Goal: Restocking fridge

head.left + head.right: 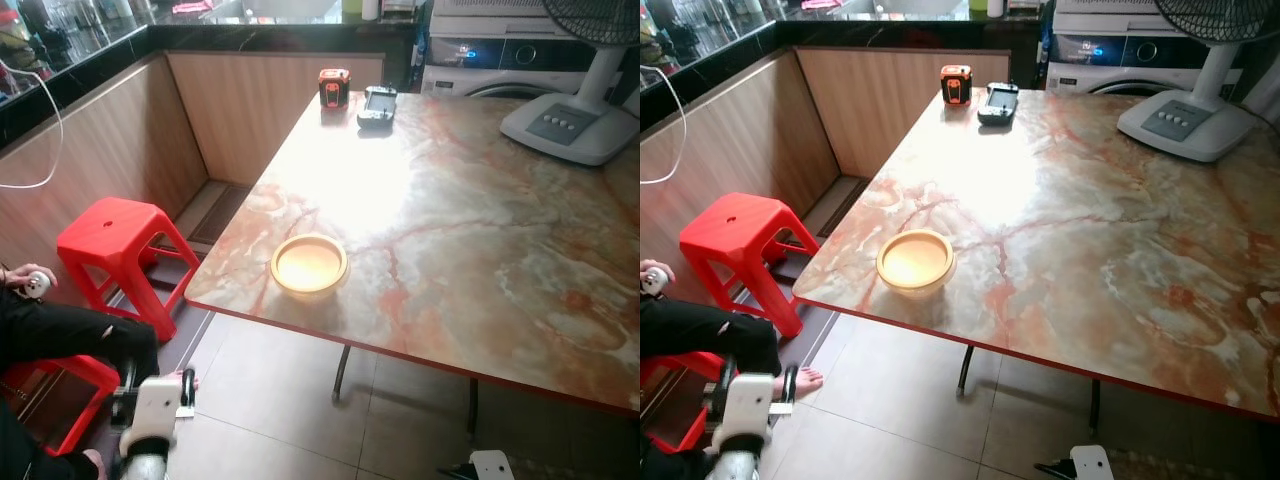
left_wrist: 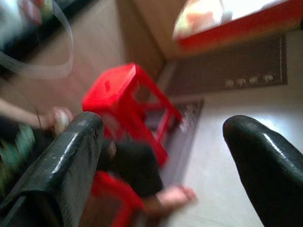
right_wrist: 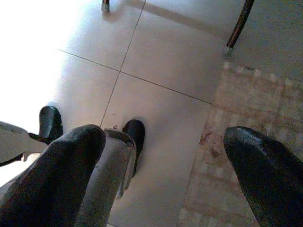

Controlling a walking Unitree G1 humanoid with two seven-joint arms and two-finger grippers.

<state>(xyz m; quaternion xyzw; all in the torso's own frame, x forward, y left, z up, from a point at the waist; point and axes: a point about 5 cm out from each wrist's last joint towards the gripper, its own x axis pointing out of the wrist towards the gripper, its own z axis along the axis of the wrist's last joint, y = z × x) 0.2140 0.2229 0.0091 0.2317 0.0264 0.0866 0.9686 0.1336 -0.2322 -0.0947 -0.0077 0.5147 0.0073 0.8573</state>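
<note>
One bowl (image 1: 309, 264), one fan (image 1: 582, 95), perhaps two stools (image 1: 120, 245).

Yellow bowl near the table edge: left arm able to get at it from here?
Probably yes. The yellow bowl sits alone by the table's near edge. The left gripper hangs open, low beside it, so it must lift first.

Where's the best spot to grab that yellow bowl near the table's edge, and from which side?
Judging by its pose, grip the yellow bowl by its rim, one finger inside and one outside. It sits upright and open-topped near the marble table edge closest to the robot, so coming from above at the near rim looks simplest.
</note>
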